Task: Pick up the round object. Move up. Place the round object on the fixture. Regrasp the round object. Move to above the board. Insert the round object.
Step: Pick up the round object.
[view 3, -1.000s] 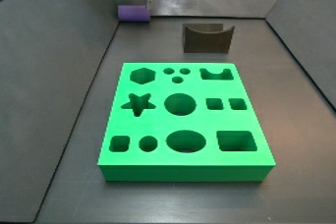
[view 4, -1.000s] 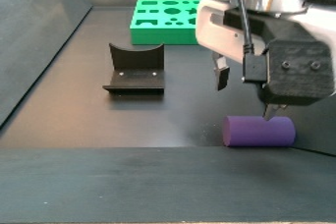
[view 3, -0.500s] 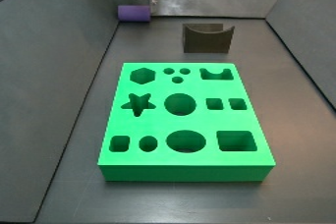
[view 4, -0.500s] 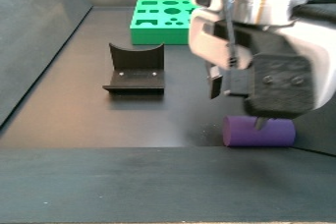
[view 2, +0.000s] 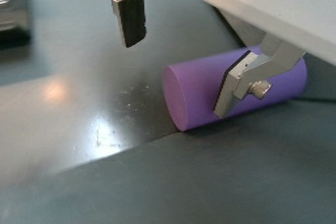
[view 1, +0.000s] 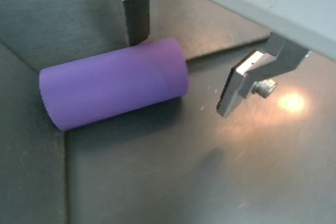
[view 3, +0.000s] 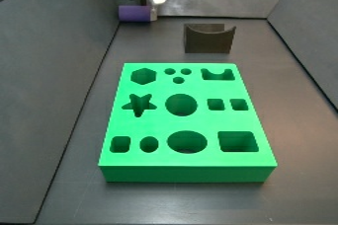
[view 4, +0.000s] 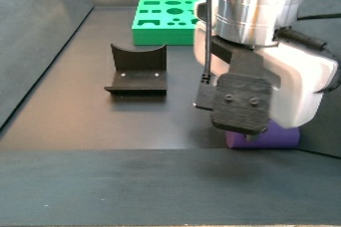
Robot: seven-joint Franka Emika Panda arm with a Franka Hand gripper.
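Dark grey flooring with low grey walls holds everything: the green board [view 3: 188, 122] lies flat near the middle, the small dark fixture [view 3: 209, 37] stands beyond it with its notch bare, and the purple peg [view 3: 133, 14] lies on its side far off near the wall, well apart from both. The gripper [view 1: 182, 56] hangs low over the peg with its jaws spread apart and nothing clamped between them; one finger [view 1: 133, 10] stands just beside the peg's curved side while the other finger [view 2: 247, 84] stands off the peg's end, so the peg does not yet lie between the two plates and is not yet squeezed. By the look of it the job is at its very first step, the pick-up, with the lift, the rest on the fixture, the regrasp, the travel to the board and the insertion all left to do. Both wrist views show the gap between plates and peg plainly, which neither side view can: in a side view the arm's bulky body hides the upper part of the peg [view 4: 280, 138], leaving about half of it in sight, though that view shows the fixture [view 4: 136, 70] and board [view 4: 170, 20] lying behind.
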